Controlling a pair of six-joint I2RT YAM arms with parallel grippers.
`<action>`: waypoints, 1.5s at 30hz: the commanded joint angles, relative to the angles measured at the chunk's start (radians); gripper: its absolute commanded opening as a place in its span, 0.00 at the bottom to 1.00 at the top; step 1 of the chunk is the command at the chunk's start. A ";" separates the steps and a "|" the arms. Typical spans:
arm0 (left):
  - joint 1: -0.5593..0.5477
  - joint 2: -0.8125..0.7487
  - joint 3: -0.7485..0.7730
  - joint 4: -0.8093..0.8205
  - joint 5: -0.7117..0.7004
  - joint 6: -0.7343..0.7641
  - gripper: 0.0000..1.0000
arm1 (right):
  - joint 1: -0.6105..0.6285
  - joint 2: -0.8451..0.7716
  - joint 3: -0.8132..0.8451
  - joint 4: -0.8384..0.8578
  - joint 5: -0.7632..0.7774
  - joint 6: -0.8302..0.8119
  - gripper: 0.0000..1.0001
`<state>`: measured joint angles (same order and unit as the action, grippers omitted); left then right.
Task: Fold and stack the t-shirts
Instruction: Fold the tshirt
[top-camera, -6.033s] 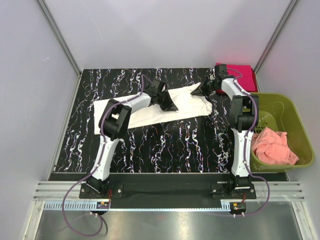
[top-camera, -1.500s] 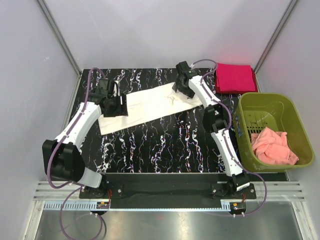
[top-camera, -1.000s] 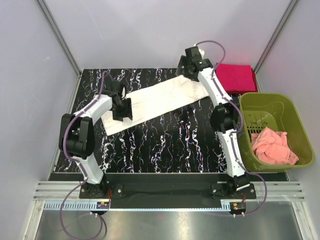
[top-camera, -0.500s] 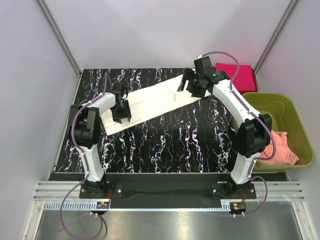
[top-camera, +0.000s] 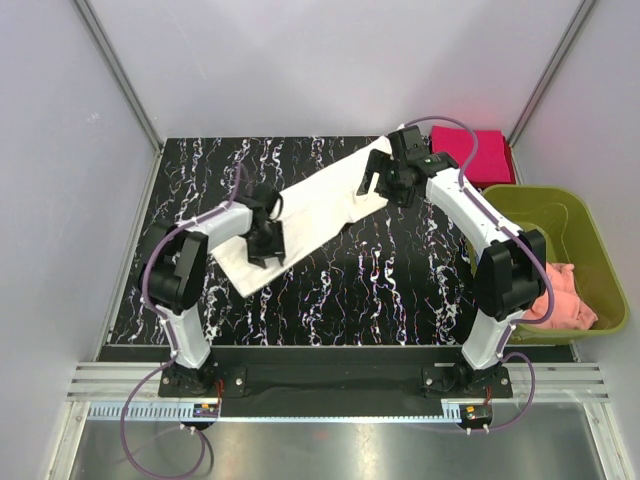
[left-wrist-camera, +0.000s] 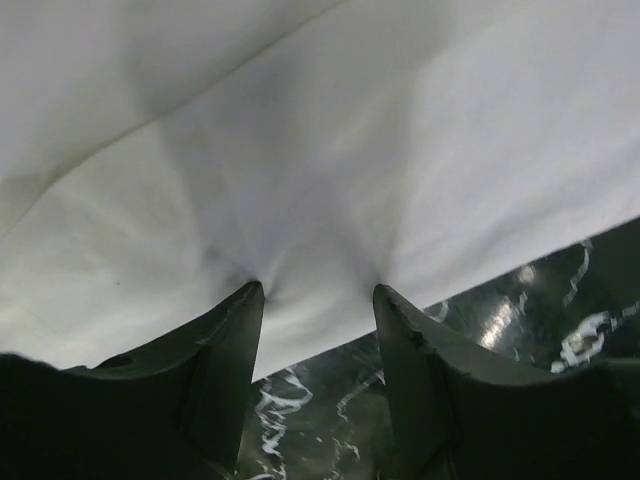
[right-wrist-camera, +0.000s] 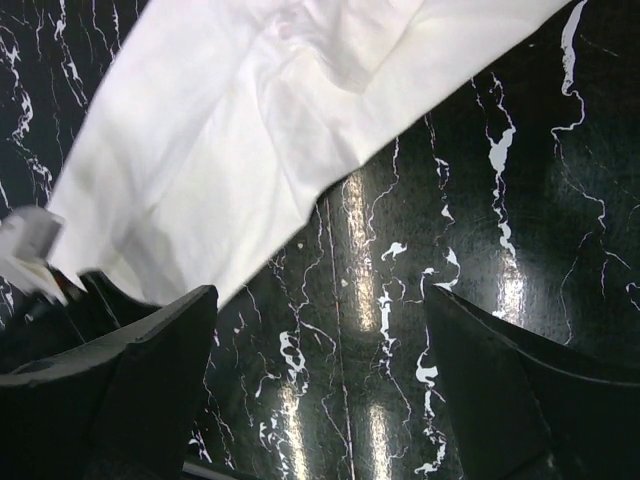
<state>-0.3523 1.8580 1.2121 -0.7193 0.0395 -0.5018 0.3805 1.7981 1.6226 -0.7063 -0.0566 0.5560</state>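
Note:
The cream-white t-shirt (top-camera: 320, 200) lies folded into a long strip, running diagonally from the near left to the back right of the black marbled table. My left gripper (top-camera: 268, 240) is on its near-left end. In the left wrist view the jaws (left-wrist-camera: 318, 290) stand apart, and both fingertips (left-wrist-camera: 250, 295) press dimples into the white cloth (left-wrist-camera: 330, 150) near its edge. My right gripper (top-camera: 378, 183) hovers wide open by the strip's back-right end; the right wrist view (right-wrist-camera: 320, 295) shows only table between its fingers and the shirt (right-wrist-camera: 230, 150) beyond. The magenta-red t-shirt (top-camera: 483, 150) lies folded at the back right corner.
A green basket (top-camera: 600, 250) stands at the table's right edge with a pink cloth (top-camera: 565, 295) inside, partly hidden by the right arm. Grey walls close in the left, back and right sides.
My left gripper has slid nearer and rightward, dragging the shirt's left end, so the strip now lies steeper. The right gripper opened and lifted off the strip's back end.

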 joint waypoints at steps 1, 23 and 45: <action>-0.140 0.003 -0.098 0.003 0.218 -0.107 0.54 | -0.015 -0.039 0.019 0.033 0.043 0.005 0.92; -0.355 -0.578 0.015 -0.028 0.269 -0.012 0.68 | -0.043 0.584 0.685 -0.131 0.333 0.021 0.94; -0.005 -0.826 -0.126 -0.100 0.178 0.071 0.73 | 0.181 0.992 1.100 -0.037 0.209 -0.186 0.83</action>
<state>-0.3729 1.0286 1.1149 -0.8364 0.2565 -0.4591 0.5041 2.7659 2.6801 -0.8303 0.2371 0.4240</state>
